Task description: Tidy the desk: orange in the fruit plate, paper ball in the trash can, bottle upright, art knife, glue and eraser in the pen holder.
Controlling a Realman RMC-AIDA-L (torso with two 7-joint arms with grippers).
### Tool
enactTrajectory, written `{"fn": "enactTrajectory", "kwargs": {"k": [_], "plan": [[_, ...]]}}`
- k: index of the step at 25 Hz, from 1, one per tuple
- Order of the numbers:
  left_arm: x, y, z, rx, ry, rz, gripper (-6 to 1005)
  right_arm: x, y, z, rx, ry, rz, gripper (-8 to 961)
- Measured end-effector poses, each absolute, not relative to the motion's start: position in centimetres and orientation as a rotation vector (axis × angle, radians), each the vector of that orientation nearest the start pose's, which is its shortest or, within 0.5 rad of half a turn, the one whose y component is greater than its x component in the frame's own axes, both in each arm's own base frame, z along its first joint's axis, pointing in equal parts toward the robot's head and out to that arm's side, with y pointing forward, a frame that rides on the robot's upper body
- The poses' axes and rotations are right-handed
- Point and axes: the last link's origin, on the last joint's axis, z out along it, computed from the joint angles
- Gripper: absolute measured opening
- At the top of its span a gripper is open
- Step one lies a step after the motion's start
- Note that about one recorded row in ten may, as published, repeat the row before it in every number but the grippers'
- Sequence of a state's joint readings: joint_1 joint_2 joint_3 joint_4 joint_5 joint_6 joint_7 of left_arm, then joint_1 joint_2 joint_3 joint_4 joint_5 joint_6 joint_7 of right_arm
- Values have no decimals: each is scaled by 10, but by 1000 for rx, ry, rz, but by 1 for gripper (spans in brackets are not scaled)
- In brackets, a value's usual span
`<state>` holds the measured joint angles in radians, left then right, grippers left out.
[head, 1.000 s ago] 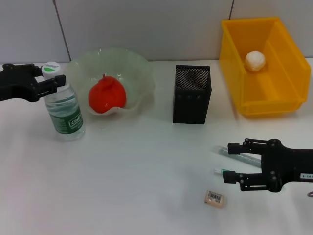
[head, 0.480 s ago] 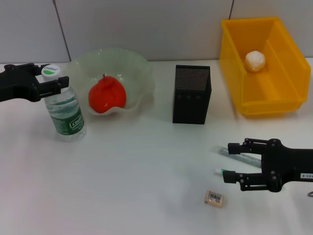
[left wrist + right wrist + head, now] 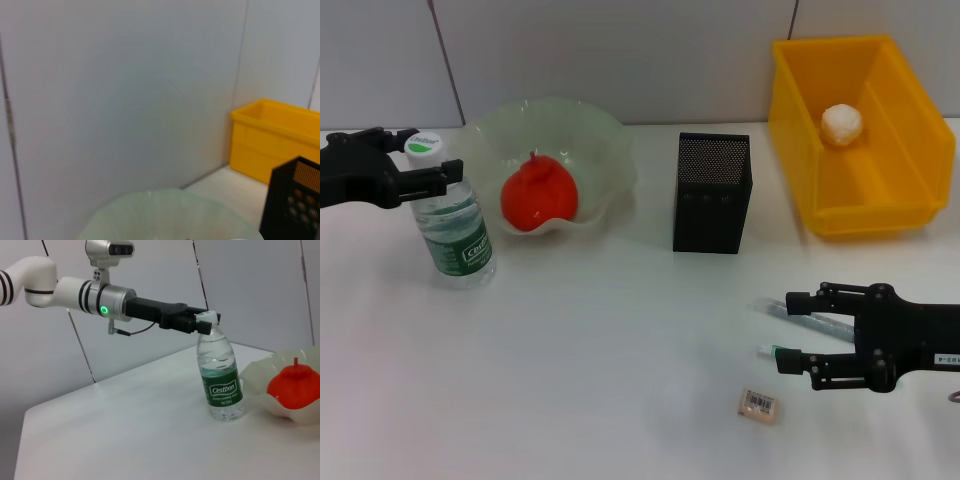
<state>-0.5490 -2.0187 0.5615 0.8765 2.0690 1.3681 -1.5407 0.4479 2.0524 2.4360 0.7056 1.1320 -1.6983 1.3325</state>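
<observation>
A plain white counter (image 3: 580, 380) carries everything, backed by a pale grey panelled wall (image 3: 620, 50) with thin vertical seams.

On the robot's left the bottle (image 3: 452, 222) stands upright on the counter, just beside the fruit plate (image 3: 605, 140); the orange (image 3: 538, 195) lies inside that plate. The left claw (image 3: 428, 165) is at the bottle's cap, its black fingers on either side of the neck with a gap showing, so it looks parted, no longer gripping. The right wrist view shows the same: the claw's tips at the white-and-green cap, the bottle standing on its own base.

The pen holder (image 3: 712, 192) stands mid-counter. The trash can (image 3: 860, 130) sits at the far right with the paper ball (image 3: 842, 122) inside it.

The right claw (image 3: 800, 330) hovers low over the near right of the counter, jaws spread wide and holding nothing. Between and beside its fingers lie a thin translucent stick and a separate item with a green tip (image 3: 800, 312). The eraser (image 3: 759, 404) lies on the counter just in front of that claw, apart from it.

Compared with a second ago, the bottle looks about the same and the left claw has opened wider. The right claw has not shifted.
</observation>
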Motion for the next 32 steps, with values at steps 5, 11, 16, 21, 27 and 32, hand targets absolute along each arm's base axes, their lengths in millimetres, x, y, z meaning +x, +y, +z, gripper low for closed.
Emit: {"fn": "enactTrajectory", "kwargs": {"k": [5,11,16,21,27,32], "plan": [[-274,379,117,-2307,-637,-655,797,278,299,15,-2810,563,705,797],[-254,353,144,-2389,-558,-963,797,277,300,17,-2785,566,736,798],[-239,325,135,-2563,-482,-1123,797,274,302,19,-2775,565,758,798],[-236,309,84,-2762,-464,-1107,797,271,305,20,-2780,556,767,798],[-247,291,19,-2913,-414,-991,797,270,306,23,-2785,557,766,797],[-263,283,-12,-2918,-387,-841,797,269,306,26,-2795,552,764,797]]}}
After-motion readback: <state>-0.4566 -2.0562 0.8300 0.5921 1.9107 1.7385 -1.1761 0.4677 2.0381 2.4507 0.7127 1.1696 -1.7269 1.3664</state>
